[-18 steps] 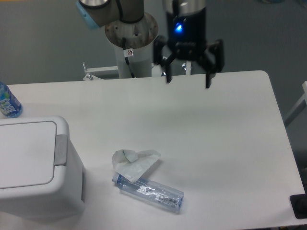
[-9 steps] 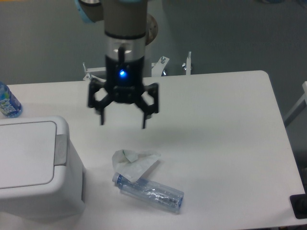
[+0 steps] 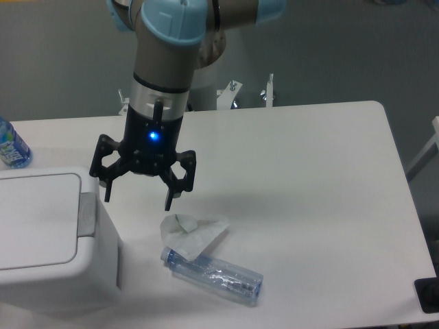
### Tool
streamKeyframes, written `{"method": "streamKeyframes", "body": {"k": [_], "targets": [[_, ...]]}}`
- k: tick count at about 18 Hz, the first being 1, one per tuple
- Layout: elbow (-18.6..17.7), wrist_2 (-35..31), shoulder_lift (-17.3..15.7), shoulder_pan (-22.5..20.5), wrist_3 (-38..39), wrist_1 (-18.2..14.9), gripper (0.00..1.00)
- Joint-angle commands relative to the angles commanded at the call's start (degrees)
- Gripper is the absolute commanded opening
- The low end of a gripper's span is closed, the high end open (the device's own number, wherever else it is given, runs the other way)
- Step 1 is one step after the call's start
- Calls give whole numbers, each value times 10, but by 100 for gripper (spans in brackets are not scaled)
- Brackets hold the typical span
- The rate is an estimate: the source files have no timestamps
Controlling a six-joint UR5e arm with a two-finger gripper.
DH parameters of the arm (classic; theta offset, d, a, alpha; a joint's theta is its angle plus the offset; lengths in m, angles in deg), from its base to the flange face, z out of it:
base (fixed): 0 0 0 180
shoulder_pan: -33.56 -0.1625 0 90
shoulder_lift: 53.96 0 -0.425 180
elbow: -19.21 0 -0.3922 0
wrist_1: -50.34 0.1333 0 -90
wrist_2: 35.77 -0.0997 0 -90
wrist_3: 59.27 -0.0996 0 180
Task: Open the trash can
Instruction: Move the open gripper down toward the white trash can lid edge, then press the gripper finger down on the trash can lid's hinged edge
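Note:
The white trash can (image 3: 48,274) stands at the table's front left corner, its flat lid (image 3: 34,216) down. A grey button strip (image 3: 86,214) runs along the rim on its right side. My gripper (image 3: 137,200) hangs open just right of that strip, fingers pointing down and spread wide, nothing between them. Its left fingertip (image 3: 108,195) is close to the can's upper right corner; whether it touches is unclear.
A crumpled white wrapper (image 3: 192,233) and a clear plastic bottle (image 3: 214,275) lie on the table right of the can. A blue-labelled bottle (image 3: 10,146) stands at the far left edge. The arm's base post (image 3: 206,82) rises behind the table.
The gripper has swept from the table's back right to the left and downward, ending beside the trash can's button side. It stayed open. Nothing else moved.

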Motion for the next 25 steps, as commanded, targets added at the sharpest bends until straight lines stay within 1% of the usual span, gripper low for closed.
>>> {"method": "streamKeyframes", "body": {"k": [9,13,20,25], "targets": [[4,-1,19,9,-2,2,100],[4,-2,23,12,-2,2,100],[3,-2,25,13,1,6,100],[11,0,21,13,6,7,100]]}}
